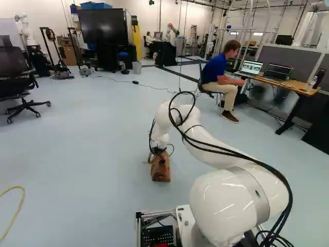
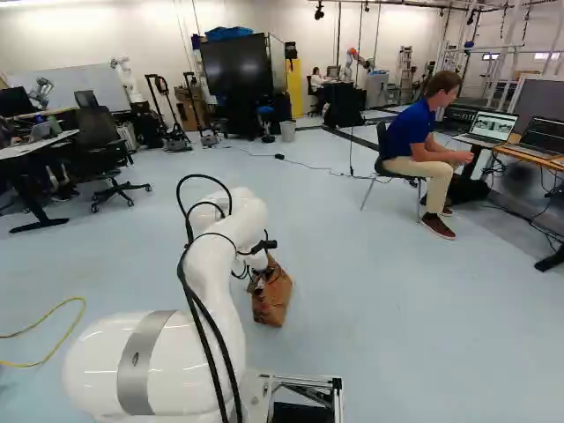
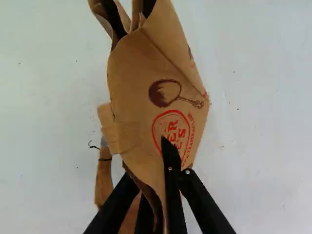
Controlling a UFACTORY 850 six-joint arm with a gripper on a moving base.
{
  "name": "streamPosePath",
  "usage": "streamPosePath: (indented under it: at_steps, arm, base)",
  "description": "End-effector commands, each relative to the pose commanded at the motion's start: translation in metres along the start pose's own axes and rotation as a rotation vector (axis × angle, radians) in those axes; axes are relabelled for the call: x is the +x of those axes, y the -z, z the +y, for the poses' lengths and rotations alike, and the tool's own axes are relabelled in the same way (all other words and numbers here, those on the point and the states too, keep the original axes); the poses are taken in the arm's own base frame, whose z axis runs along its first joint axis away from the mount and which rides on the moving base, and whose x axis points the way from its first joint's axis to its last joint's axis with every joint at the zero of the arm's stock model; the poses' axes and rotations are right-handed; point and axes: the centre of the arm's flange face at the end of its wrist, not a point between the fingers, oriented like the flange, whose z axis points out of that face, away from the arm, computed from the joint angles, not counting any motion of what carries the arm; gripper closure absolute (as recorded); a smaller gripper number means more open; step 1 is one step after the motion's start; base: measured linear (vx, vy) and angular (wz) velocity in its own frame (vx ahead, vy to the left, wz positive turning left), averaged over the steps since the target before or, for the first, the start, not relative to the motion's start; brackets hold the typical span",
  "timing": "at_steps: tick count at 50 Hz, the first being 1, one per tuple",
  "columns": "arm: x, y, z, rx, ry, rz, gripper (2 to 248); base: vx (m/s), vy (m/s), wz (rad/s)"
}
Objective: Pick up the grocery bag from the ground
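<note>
Grocery bag [image 3: 146, 73], brown paper, creased; we are finding it at the gripper [image 3: 161, 158], its bulk reaching out ahead of the fingertips.
Detail: we are reading the end effector as clenched on the bag's paper wall, one finger showing on the printed face, the other passing behind the paper; this pinch is presumably serving to draw the bag up by its side. One handle [image 3: 103, 183] is looping loose beside the fingers, bearing no load that we are seeing. The bag is leaning, and we are unable to tell whether its base is pressing on the floor [image 1: 87, 154] beneath the gripper. The white arm [image 2: 216, 273] is reaching down from behind. We are judging that a steady lift is coming due, thin paper risking a tear or slip. Outlying: yellow cable [image 2: 53, 313], lying well to the gripper's left.
</note>
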Motion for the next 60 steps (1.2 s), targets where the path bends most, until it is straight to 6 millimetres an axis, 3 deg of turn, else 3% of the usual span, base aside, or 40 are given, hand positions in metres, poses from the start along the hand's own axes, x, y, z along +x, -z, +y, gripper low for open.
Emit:
streamPosePath:
  at_steps: [60]
  arm:
    - [0.057,0.151,0.0,0.0,0.0,0.037,228]
  base:
    - [0.0,0.0,0.0]
